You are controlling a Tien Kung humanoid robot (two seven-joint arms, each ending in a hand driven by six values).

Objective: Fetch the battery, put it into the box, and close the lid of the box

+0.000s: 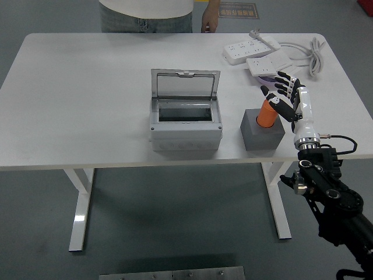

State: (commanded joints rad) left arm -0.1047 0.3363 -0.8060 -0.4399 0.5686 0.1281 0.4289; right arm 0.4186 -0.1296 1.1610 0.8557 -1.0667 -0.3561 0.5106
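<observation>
I see the right hand (pixel 285 98) raised over the right side of the white counter (pixel 87 87), fingers spread and holding nothing. Its thumb reaches toward the top of the orange battery (pixel 267 114), right beside it; I cannot tell whether it touches. The battery stands upright, leaning slightly, in a dark grey block (pixel 262 132) near the counter's front edge. Only its upper part shows above the block.

To the left of the block, a little apart, sits the grey box (pixel 185 129). Its clear lid (pixel 185 85) is tipped up and back on the far side, so the inside is open to my camera. I can see a dark cavity but not what, if anything, lies in it.

At the far right corner lie two white power strips (pixel 249 49) with a coiled grey cable (pixel 315 53) beside them. The hand is just in front of the nearer strip.

A person (pixel 147 13) stands at the far edge of the counter, one hand (pixel 208 20) hanging down just above the edge, touching nothing.
</observation>
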